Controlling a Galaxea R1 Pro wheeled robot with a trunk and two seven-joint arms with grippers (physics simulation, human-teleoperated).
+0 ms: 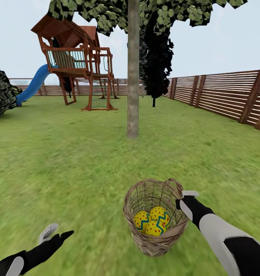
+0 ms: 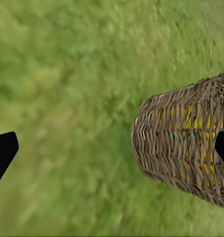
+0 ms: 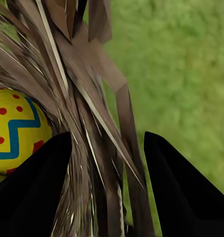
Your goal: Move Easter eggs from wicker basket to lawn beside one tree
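- Down at seven o'clock, nearest the head camera, the left gripper (image 1: pixel 57 234) is hovering over the lawn (image 1: pixel 68 161), its jaws standing wide apart with nothing between them; the left wrist view is showing its two dark fingertips (image 2: pixel 3 153) at opposite edges of the picture, grass in the gap.
- At six o'clock the wicker basket (image 1: pixel 145 199) is hanging above the grass, tilting a little toward the robot, open mouth showing.
- All three Easter eggs (image 1: pixel 156 228) are lying together at the bottom of the basket, touching one another, yellow with red dots and blue-green zigzags.
- At five o'clock the right gripper (image 1: pixel 185 199) is reaching in at the basket's rim, just beside the loop handle (image 1: pixel 175 185); the right wrist view is showing its two black fingers (image 3: pixel 32 192) straddling the woven wall (image 3: pixel 92 148), one inside near an egg, one outside. They are pinching the weave.
- Up at twelve o'clock the tree (image 1: pixel 133 76) is standing well beyond the basket, straight grey-brown trunk rising to its leaves.
- At eleven o'clock the playset (image 1: pixel 76 57) with its blue slide (image 1: pixel 32 84) is standing by the far fence.
- At two o'clock the slatted fence (image 1: pixel 221 94) is running along the garden's edge.
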